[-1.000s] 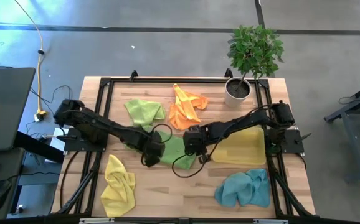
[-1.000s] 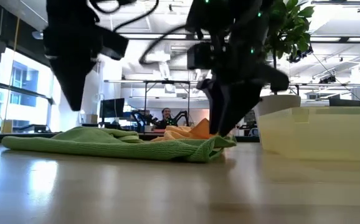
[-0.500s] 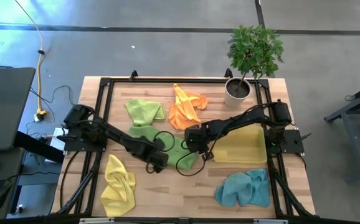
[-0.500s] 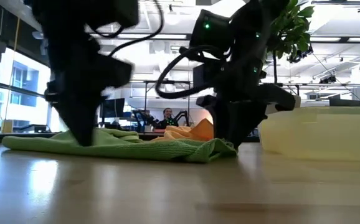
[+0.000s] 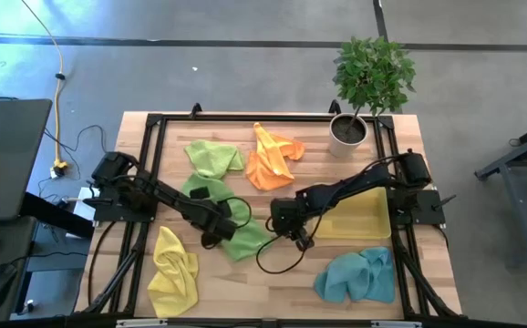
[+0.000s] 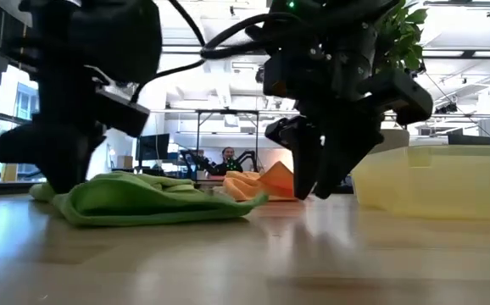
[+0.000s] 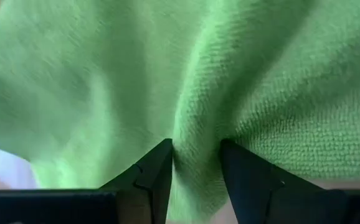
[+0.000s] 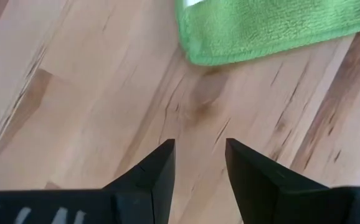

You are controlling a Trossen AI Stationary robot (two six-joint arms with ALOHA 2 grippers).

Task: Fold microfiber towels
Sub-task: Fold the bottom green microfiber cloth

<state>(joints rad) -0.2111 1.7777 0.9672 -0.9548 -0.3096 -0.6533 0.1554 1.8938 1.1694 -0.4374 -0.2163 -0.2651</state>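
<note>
Bare table [image 5: 273,282] borders green towel's [image 5: 242,240] folded edge.

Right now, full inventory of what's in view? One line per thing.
Green towels: 2, lime; one rumpled at the table's far left-centre, one at centre under the left arm.
Orange towel: 1, orange; far centre, crumpled.
Yellow towel: 1; crumpled near left.
Yellow plastic tray: 1; at right.
Blue towel: 1, teal; near right, crumpled.
Plant pot: 1, white, leafy green plant; far right corner.
Table: 1, light wood with black frame.
Laptop: 1, dark; off the table's left.
Person: 1, far back in the room.
Left pincer: dark, open, straddling a fold of the centre green towel.
Right pincer: dark, open over bare wood beside that towel.
</note>
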